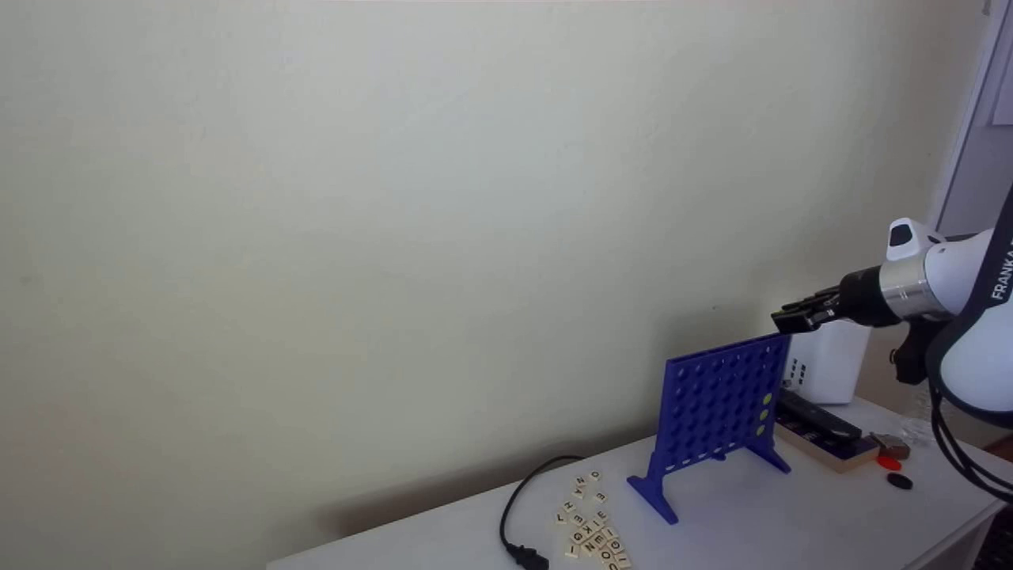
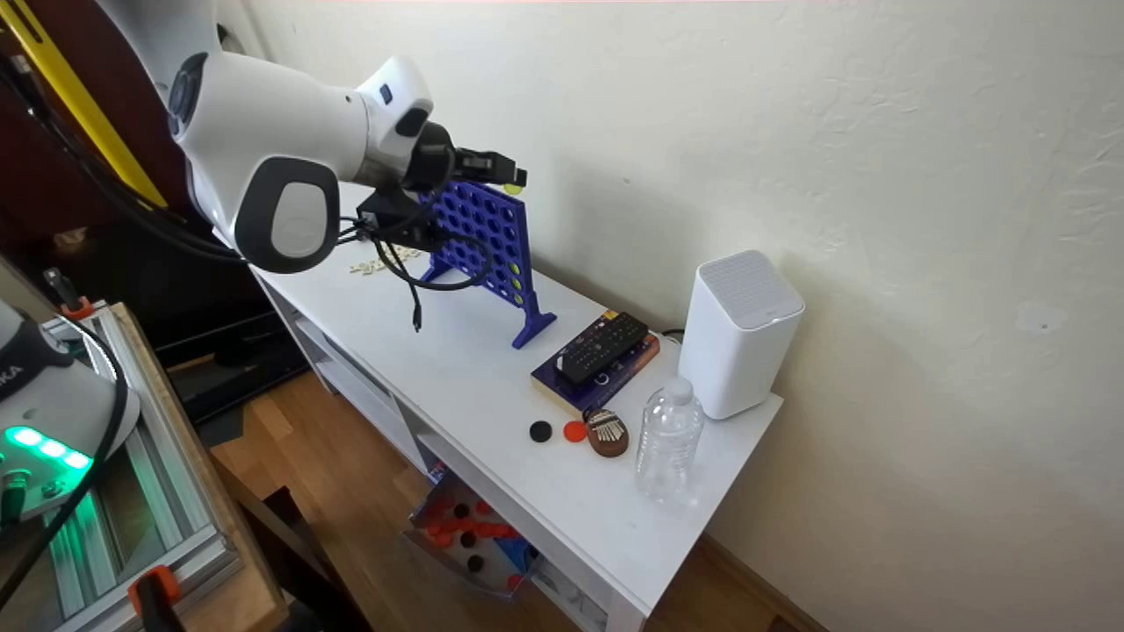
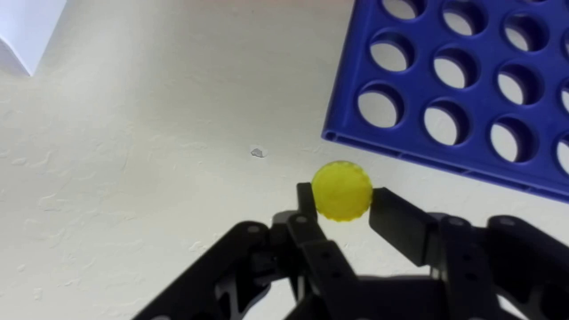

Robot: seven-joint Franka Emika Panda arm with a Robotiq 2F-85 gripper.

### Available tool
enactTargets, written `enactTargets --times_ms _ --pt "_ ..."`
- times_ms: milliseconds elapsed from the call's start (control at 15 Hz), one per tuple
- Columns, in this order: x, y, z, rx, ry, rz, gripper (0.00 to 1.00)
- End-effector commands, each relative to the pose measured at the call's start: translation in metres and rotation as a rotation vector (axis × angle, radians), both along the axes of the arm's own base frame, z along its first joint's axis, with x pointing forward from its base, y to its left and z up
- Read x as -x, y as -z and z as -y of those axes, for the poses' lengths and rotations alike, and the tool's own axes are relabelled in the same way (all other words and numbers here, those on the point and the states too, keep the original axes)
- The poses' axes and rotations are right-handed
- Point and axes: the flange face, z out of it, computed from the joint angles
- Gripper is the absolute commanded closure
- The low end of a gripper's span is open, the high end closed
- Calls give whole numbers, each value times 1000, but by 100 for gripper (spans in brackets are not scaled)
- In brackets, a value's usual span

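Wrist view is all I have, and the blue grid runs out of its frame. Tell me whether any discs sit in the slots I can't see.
Observer: Yes. In both exterior views, three yellow discs sit one above another, low down at the end of the blue grid nearer the gripper.
Operator: Tell me what lies on the white table just past that end.
Observer: A black remote, lying on top of a dark-covered book or box.
Operator: Now report any loose discs on the tabletop.
Observer: A black disc and a red disc lie there, near each other but not touching.
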Motion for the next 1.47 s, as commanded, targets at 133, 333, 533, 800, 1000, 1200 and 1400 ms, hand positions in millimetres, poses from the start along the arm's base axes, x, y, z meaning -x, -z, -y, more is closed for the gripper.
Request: enactTargets --times_ms 133,333,533,800,1000,1200,1400 --pt "1 6 -4 -19 -21 12 87" --pt "0 8 -5 -22 -21 9 87" --pt "0 9 -6 -25 -23 8 87" --pt "-1 11 -7 -25 -25 7 87" --pt "-2 11 -7 -26 -24 7 87" --pt "-4 11 -8 -29 -25 9 87" --pt "-5 12 -10 -28 -29 8 87"
